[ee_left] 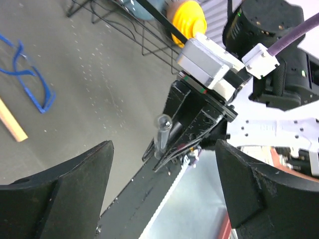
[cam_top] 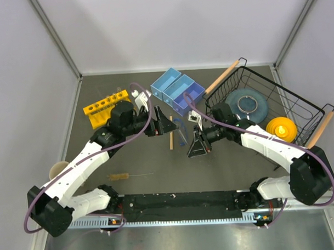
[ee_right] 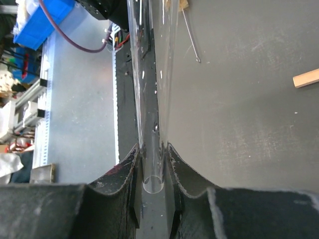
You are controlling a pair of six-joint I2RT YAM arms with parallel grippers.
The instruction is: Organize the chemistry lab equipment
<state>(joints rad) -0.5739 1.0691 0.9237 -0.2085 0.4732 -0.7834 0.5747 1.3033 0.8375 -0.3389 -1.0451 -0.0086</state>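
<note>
I work inside a small booth. A dark grey table top point(cam_top: 223, 175) makes its floor, matt and scuffed, flecked with pale specks when seen close. A plain white back wall point(cam_top: 174, 26) closes the far side, and a left wall point(cam_top: 23, 80) and a right wall point(cam_top: 321, 48) of the same white slant in on either side of me. A silvery metal post point(cam_top: 54, 35) runs along the left corner, another post point(cam_top: 294, 27) along the right. Nearest me lie a black rail point(cam_top: 180, 200), a slotted pale strip point(cam_top: 181, 216) and a brushed metal sheet point(cam_top: 182, 239). The light is even and soft, and shadows fall faint.
</note>
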